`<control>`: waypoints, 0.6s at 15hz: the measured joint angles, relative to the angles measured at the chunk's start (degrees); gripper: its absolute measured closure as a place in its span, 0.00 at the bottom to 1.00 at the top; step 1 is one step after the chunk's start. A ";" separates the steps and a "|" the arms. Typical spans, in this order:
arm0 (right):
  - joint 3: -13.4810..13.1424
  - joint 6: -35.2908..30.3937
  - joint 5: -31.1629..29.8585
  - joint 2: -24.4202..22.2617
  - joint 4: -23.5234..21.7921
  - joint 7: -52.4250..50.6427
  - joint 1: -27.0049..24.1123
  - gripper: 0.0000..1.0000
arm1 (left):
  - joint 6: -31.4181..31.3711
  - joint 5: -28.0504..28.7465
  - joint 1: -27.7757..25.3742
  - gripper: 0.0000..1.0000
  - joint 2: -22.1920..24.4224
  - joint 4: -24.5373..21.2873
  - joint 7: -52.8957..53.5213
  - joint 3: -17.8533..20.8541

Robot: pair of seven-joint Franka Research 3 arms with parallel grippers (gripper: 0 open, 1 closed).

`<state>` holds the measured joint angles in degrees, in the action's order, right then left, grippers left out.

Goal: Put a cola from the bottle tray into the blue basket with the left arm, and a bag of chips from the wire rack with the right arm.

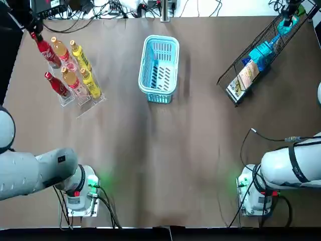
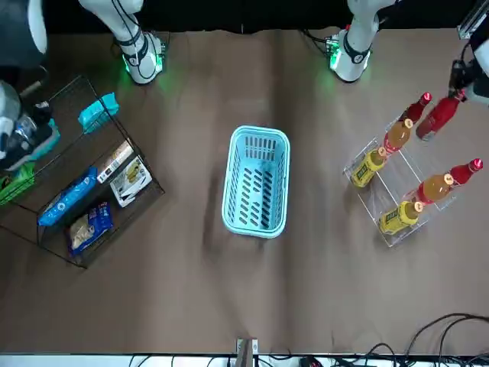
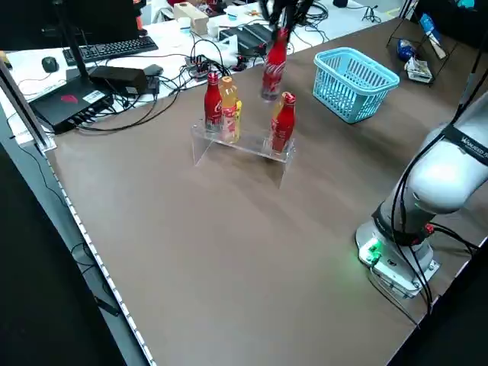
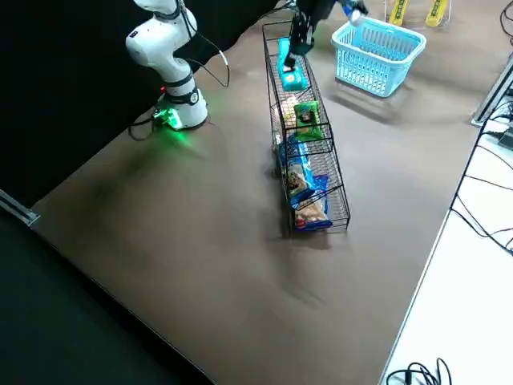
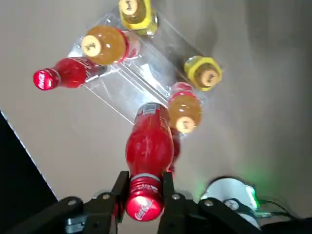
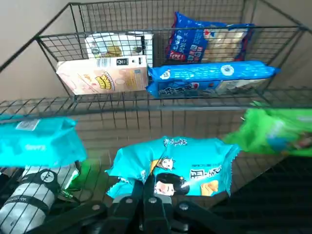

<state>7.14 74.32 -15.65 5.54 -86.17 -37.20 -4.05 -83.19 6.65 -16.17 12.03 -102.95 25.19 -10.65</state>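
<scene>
My left gripper point(image 5: 144, 187) is shut on the neck of a red cola bottle point(image 5: 148, 151) and holds it in the air above the clear bottle tray point(image 5: 127, 93). From overhead, that cola point(image 1: 48, 53) hangs tilted at the tray's far left corner under the left gripper point(image 1: 34, 31). Two more colas stand in the tray among orange and yellow bottles. My right gripper point(image 6: 148, 199) is shut on the edge of a teal chip bag point(image 6: 173, 165) at the far end of the wire rack point(image 1: 253, 57). The blue basket point(image 1: 159, 94) stands between tray and rack.
The rack also holds a second teal bag point(image 6: 34, 141), a green bag point(image 6: 275, 131), blue packs point(image 6: 209, 80) and a white box point(image 6: 105, 75). Cables and desk equipment point(image 3: 99, 80) lie beyond the table's far edge. Both arm bases point(image 1: 80, 193) stand at the near edge.
</scene>
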 joint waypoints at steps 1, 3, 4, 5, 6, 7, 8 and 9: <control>0.01 -0.76 0.04 -0.05 1.49 -0.30 0.00 0.99 | 2.23 -0.02 0.07 0.68 0.03 1.57 -2.53 -1.94; 0.02 -1.35 0.92 -0.20 3.26 -0.70 0.00 0.99 | 5.34 -0.51 0.25 0.68 0.03 4.03 -7.76 -5.55; 0.05 -1.44 1.83 -0.30 3.58 -0.73 0.00 0.99 | 6.19 -1.66 0.32 0.68 0.03 4.94 -10.37 -6.98; 0.06 -1.48 2.79 -0.41 3.73 -0.73 0.00 0.99 | 6.71 -3.18 0.38 0.68 0.04 5.60 -13.14 -8.09; 0.06 -1.49 3.81 -0.50 3.86 -0.73 0.00 0.99 | 6.92 -4.69 0.41 0.68 0.04 5.93 -16.12 -9.08; 0.02 -1.53 6.20 -0.71 4.14 -0.68 0.00 0.99 | 7.00 -7.26 0.39 0.68 -0.14 5.99 -21.66 -11.49; -0.01 -1.67 7.52 -0.80 4.27 -0.61 -0.03 0.99 | 7.04 -8.77 0.40 0.68 -0.53 5.98 -24.66 -13.04; -0.02 -2.24 8.73 -0.86 4.44 -0.53 -0.07 0.99 | 7.03 -10.18 0.43 0.68 -1.16 5.98 -27.75 -14.69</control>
<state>7.12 72.09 -6.92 4.68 -81.73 -37.73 -4.12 -76.15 -3.53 -15.74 10.88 -96.98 -2.56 -25.34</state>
